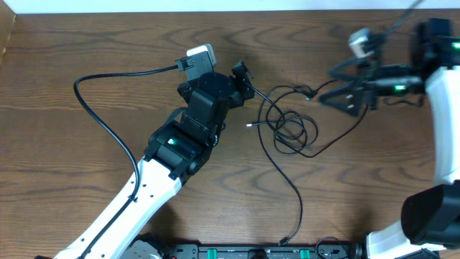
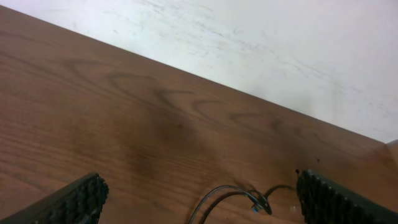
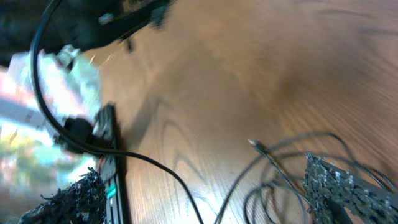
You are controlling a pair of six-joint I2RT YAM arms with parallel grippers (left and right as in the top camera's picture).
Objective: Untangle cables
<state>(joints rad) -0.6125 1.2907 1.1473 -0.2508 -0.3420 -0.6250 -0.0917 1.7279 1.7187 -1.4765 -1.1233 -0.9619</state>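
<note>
Thin black cables [image 1: 291, 131] lie in a tangled coil of loops on the wooden table, right of centre. One strand runs down to the front edge [image 1: 298, 208]. A small plug [image 1: 249, 125] points left from the coil. My left gripper [image 1: 246, 80] is open just up-left of the coil. In its wrist view a cable end with a plug [image 2: 258, 203] lies between the wide-apart fingers [image 2: 74, 202], untouched. My right gripper [image 1: 333, 86] hovers open to the coil's upper right. Its wrist view shows blurred cable loops [image 3: 280, 174] beside one finger [image 3: 348, 186], with nothing gripped.
A thick black arm wire [image 1: 100, 119] loops over the left half of the table toward a white camera [image 1: 201, 54]. A black base rail with green lights [image 1: 273, 252] lines the front edge. The table's far edge meets a white wall [image 2: 280, 50].
</note>
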